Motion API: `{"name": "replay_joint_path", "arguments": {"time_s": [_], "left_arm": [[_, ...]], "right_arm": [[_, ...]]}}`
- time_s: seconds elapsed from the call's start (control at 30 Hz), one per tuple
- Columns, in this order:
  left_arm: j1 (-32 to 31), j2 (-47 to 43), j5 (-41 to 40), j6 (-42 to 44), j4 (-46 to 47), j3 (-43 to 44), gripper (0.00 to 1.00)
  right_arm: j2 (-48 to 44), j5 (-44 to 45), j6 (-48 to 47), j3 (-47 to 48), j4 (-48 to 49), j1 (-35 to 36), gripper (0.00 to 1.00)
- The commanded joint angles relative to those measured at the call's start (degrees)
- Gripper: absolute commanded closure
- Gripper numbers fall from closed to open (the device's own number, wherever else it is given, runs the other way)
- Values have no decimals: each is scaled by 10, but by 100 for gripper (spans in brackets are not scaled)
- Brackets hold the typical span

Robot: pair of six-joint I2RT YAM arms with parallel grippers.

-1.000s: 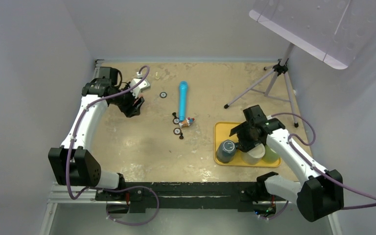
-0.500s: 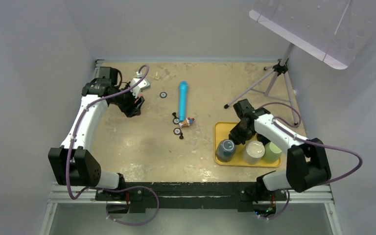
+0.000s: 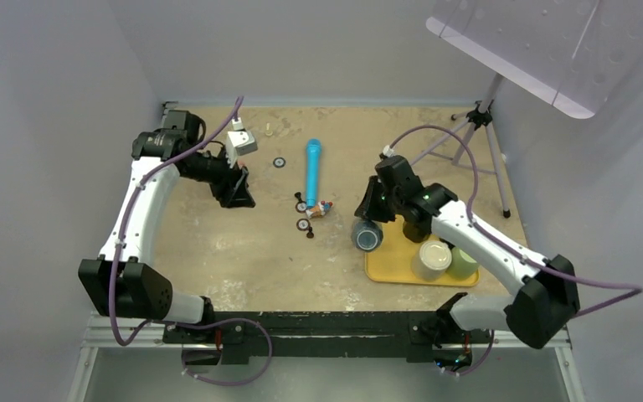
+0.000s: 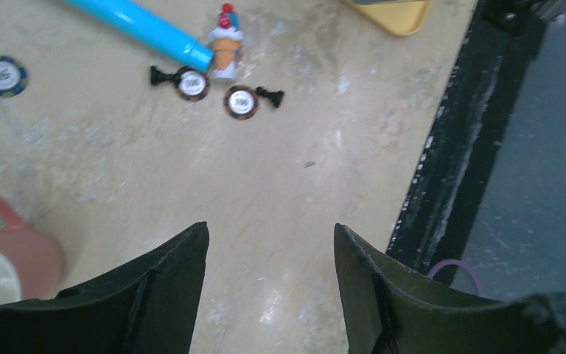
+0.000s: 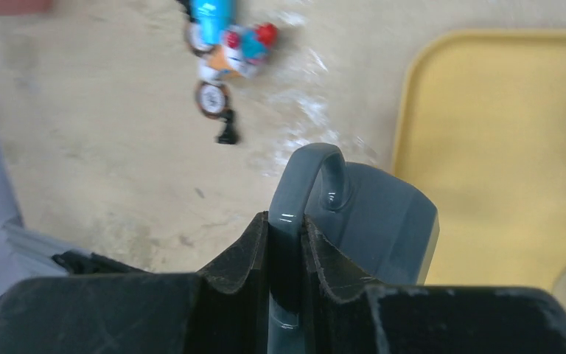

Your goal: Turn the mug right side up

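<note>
Mug first: a second ago the grey-blue mug (image 3: 367, 238) stood at the near left corner of the yellow tray (image 3: 395, 274). It is now off the tray's left edge, over the table (image 3: 251, 260), and tipped so that one round face points up at the overhead camera. I cannot tell whether that face is the rim or the base. The right gripper (image 3: 372, 219) has swung from above the tray out to its left. The left gripper (image 3: 239, 194) has shifted a little toward the middle of the table.

Only the right wrist camera shows the grip. The right gripper (image 5: 286, 247) has its fingers pressed together on the handle, and the mug (image 5: 387, 221) hangs beyond them, across the tray's (image 5: 501, 147) left rim. It does not show whether the mug touches anything below.

From the left wrist camera, the left gripper (image 4: 269, 234) has its fingers spread with nothing between them. A pink mug (image 4: 15, 254) sits at the lower left, cut off by the frame edge. From overhead the arm hides that mug.

A pale cup (image 3: 432, 260) and a green cup (image 3: 464, 265) stand on the tray, partly under the right arm. A blue tube (image 3: 311, 171) lies further back, with a small ice-cream toy (image 3: 324, 207) just beside its near end.
</note>
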Motion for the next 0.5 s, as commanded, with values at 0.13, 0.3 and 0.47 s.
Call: {"name": "replay_joint_path", "arguments": {"time_s": [0.13, 0.3, 0.47], "left_arm": [[-55, 1, 143, -14, -39, 16, 32], [-58, 27, 212, -15, -61, 42, 27], [-70, 71, 300, -107, -3, 56, 1]], "right_arm": [[-80, 4, -116, 4, 125, 1, 100], [-136, -106, -162, 7, 220, 5, 100], [-179, -151, -149, 12, 310, 8, 100]]}}
